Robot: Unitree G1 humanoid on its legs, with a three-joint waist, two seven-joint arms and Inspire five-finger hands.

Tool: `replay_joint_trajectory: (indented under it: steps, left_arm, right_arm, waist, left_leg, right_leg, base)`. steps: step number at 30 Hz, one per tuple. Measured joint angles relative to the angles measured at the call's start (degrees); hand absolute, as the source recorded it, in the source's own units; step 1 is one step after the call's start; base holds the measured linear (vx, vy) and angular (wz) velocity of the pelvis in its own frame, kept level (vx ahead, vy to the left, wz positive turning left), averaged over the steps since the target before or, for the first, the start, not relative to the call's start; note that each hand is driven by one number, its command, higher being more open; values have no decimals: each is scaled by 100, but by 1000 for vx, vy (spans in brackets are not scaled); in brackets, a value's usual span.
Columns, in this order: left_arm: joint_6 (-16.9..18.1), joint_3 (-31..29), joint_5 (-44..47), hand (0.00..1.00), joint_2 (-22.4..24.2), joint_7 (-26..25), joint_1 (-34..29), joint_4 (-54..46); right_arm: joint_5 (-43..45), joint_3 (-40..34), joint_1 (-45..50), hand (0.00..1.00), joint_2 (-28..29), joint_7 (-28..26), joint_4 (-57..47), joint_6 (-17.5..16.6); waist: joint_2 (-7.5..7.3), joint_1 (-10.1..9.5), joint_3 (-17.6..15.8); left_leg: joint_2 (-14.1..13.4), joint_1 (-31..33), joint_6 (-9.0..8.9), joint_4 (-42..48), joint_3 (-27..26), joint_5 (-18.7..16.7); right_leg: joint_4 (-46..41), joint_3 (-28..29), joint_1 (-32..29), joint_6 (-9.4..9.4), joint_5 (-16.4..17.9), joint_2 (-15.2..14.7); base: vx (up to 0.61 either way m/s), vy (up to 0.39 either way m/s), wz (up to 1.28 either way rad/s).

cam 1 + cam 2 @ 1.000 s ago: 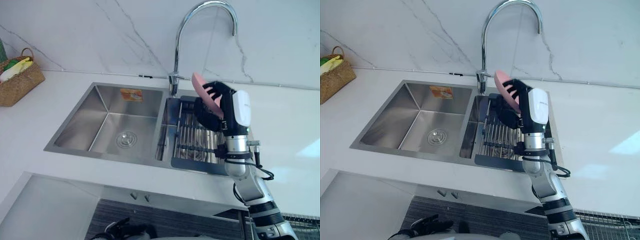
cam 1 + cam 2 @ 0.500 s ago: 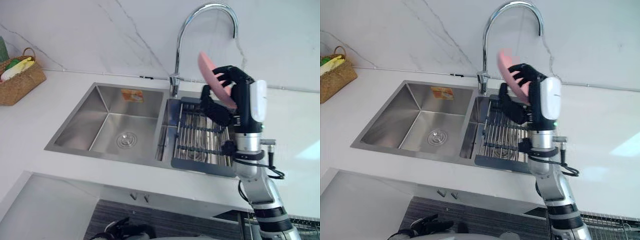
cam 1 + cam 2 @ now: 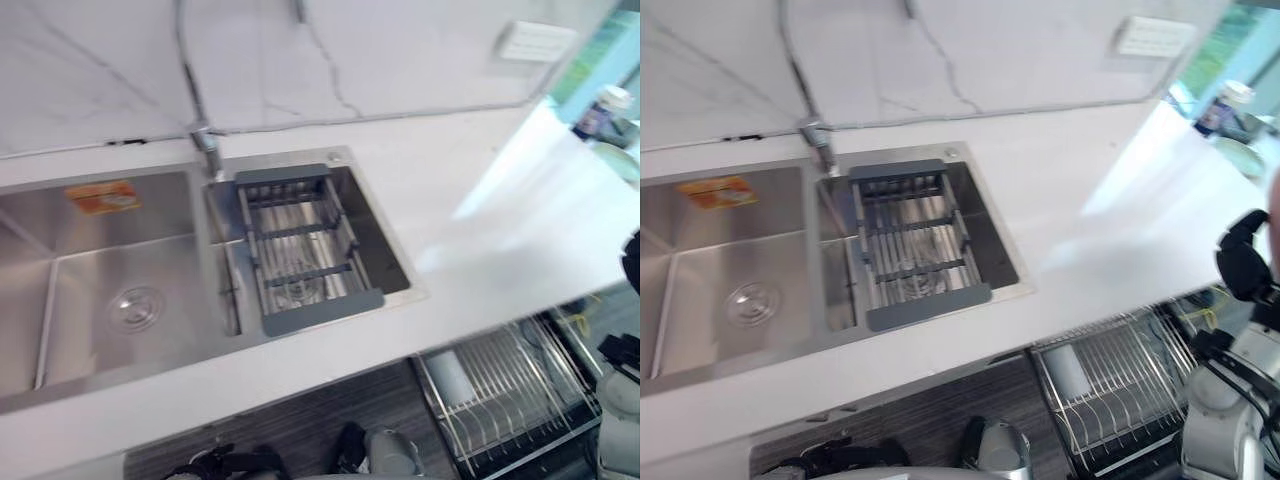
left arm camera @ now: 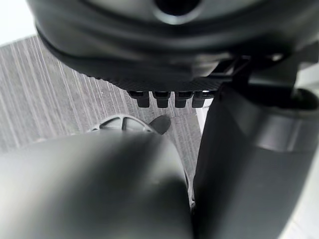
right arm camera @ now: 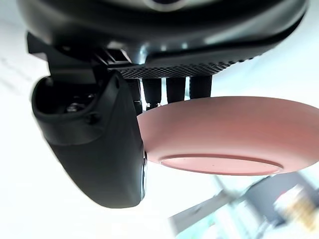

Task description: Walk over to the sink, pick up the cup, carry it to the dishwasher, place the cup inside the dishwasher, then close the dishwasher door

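A shallow pink cup [image 5: 224, 134] is pinched between the thumb and fingers of my right hand [image 5: 99, 139], its flat base facing the wrist camera. In the eye views that hand [image 3: 1245, 262] sits at the far right edge, above the open dishwasher's wire rack [image 3: 1120, 390], and only an edge of the cup shows there. The steel sink [image 3: 100, 270] lies to the left, with a grey drying rack [image 3: 300, 250] across its right basin. My left hand [image 4: 169, 97] hangs low over the dark floor with relaxed fingers and holds nothing.
The white counter [image 3: 470, 200] runs right of the sink to a marble wall. A faucet [image 3: 205, 140] stands behind the basins. A bottle [image 3: 1220, 105] and a dish stand at the counter's far right. The dishwasher rack [image 3: 510, 390] juts out below the counter edge.
The camera has swung right, bringing the dishwasher rack into view. My right hand has carried the pink cup from above the sink's drying rack to the far right.
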State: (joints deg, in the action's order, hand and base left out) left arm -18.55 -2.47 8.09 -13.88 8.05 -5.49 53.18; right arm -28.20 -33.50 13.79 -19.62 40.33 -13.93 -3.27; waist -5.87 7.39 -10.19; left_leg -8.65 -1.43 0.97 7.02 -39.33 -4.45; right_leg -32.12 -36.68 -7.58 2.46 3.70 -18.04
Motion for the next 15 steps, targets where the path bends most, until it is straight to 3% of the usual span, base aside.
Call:
replay_joint_trajectory:
  steps: [2, 3, 4, 6, 7, 10, 15]
  left_arm:
    - [62, -19, 82, 100, -61, -111, 155, 100]
    - [139, -24, 241, 100, -60, -204, 219, 176]
    - [317, -13, 478, 100, -20, -363, 228, 185]
    - [374, -74, 629, 100, -105, -532, 276, 172]
    - [388, -197, 917, 100, -126, -641, 254, 163]
    - [347, -244, 1112, 100, -77, -822, 93, 142]
    - [403, -243, 1113, 100, -25, -821, -74, 137]
  right_arm:
    - [-1, 26, -121, 0, 51, 207, 89, -141]
    - [-4, 30, -277, 0, 69, 319, 248, -305]
    - [-10, 14, -555, 0, 141, 550, 507, -533]
    - [-15, 50, -688, 0, 232, 618, 654, -732]
    - [-20, 163, -710, 0, 233, 591, 700, -918]
    - [-23, 304, -510, 0, 239, 468, 701, -1115]
    - [-101, 294, -301, 0, 274, 250, 701, -1403]
  waist:
    - [-139, 20, -85]
    - [-139, -49, -74]
    - [-150, -223, -58]
    - [-220, -237, -83]
    - [-172, -307, -131]
    - [16, -237, -119]
    - [101, -45, -144]
  left_leg:
    - [-285, 309, 54, 638, -146, -158]
    - [-235, 415, -2, 590, -156, -270]
    - [-263, 441, -69, 446, -402, -121]
    - [-454, 536, -37, 915, -572, -296]
    - [-780, 560, -62, 1470, -809, -491]
    - [-1221, 469, -125, 1772, -935, -543]
    - [-1233, 308, -278, 1599, -1026, -444]
  right_leg:
    - [233, -212, -70, -13, -37, 179]
    - [885, -30, 9, -30, -48, 480]
    - [1516, 233, 159, -135, 177, 824]
    - [1438, 157, 291, -182, 567, 777]
    - [1974, 254, 531, -441, 462, 986]
    - [2536, 438, 831, -298, 187, 1458]
    - [2640, 514, 886, -241, 111, 1557]
  base:
    - [-8, -194, -83]
    - [-181, -117, -142]
    - [-174, -59, -134]
    - [-56, -138, -94]
    - [-17, -223, -82]
    - [-63, -179, -54]
    - [-68, -57, -14]
